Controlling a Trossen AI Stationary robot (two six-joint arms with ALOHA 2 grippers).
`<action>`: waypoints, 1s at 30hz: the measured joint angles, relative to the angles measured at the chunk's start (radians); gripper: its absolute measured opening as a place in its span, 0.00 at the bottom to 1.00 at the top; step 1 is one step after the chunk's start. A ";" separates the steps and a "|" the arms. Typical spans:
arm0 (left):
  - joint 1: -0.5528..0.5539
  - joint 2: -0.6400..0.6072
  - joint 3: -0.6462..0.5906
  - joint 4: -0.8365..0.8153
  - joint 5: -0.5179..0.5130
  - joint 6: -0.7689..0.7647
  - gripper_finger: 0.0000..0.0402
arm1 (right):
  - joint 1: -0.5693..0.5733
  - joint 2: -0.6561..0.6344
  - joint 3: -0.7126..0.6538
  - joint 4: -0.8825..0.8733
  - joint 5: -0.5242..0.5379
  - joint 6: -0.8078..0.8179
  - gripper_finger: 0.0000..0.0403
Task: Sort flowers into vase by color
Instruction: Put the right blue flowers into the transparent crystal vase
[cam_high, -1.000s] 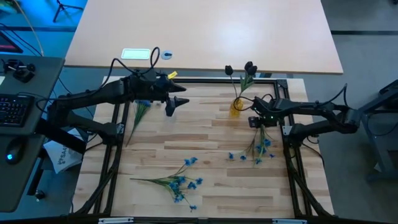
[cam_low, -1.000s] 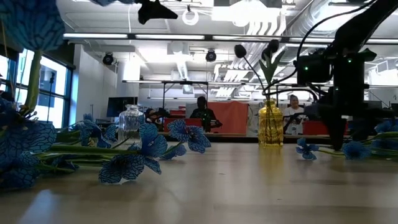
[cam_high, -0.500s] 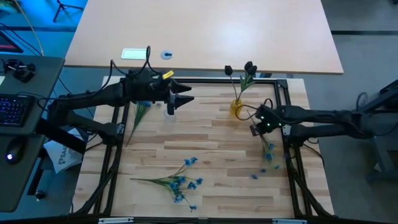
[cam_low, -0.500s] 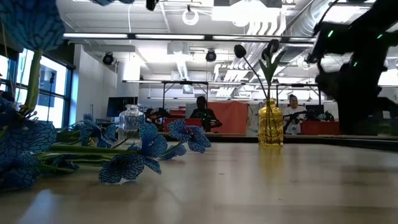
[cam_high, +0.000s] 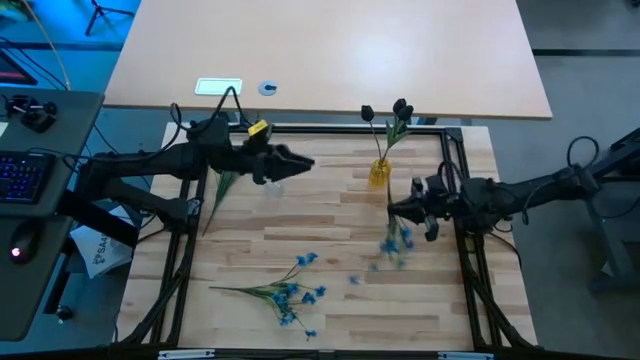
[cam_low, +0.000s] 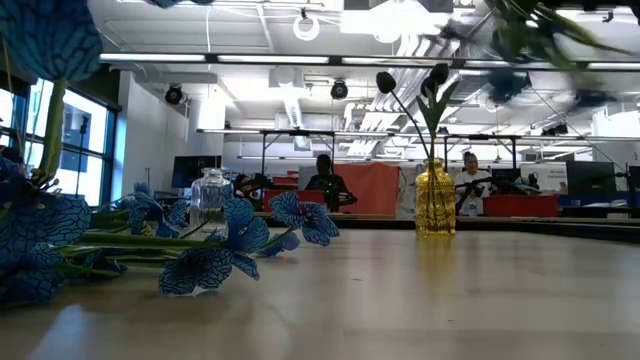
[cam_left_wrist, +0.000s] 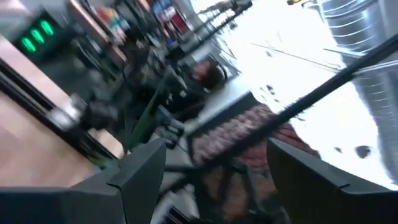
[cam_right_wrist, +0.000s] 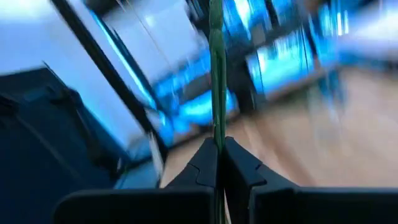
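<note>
**Right pincer clamped on blue sprig above the table**

A blue-blossomed sprig (cam_high: 395, 243) hangs off the table (cam_high: 330, 250), blurred, at about 4 o'clock from the table's centre. Its thin green stem (cam_right_wrist: 216, 74) runs between the closed fingers of the right pincer (cam_high: 397, 209), which grasps it; the right wrist view shows both fingers (cam_right_wrist: 208, 163) pressed against the stem. The right pincer sits at 5 o'clock of the yellow vase (cam_high: 379, 172), near it and apart.

The yellow vase stands upright at 1 o'clock on the table and holds dark tulip-like buds (cam_high: 401, 107) on green stems. A clear glass vase (cam_low: 210, 195) stands upright toward 11 o'clock, seen best in the low view.

A second blue sprig (cam_high: 285, 292) lies flat on the table at 7 o'clock. Another green-stemmed flower (cam_high: 222, 187) lies at 10 o'clock, under the left arm.

The left pincer (cam_high: 305, 162) is released, fingers spread, raised over the table at 11 o'clock, close by the clear glass vase. It holds nothing.

People sit in the room beyond the table.
</note>
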 joint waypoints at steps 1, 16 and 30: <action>-0.002 0.000 0.000 0.000 0.010 -0.022 0.66 | 0.011 0.026 0.010 0.043 0.022 -0.052 0.00; -0.037 -0.141 0.000 -0.572 -0.105 0.260 0.66 | -0.061 0.608 0.745 -0.478 0.098 -0.650 0.00; -0.106 -0.405 -0.083 -0.674 -0.305 0.553 0.66 | -0.164 1.075 1.311 -0.568 0.066 -1.049 0.00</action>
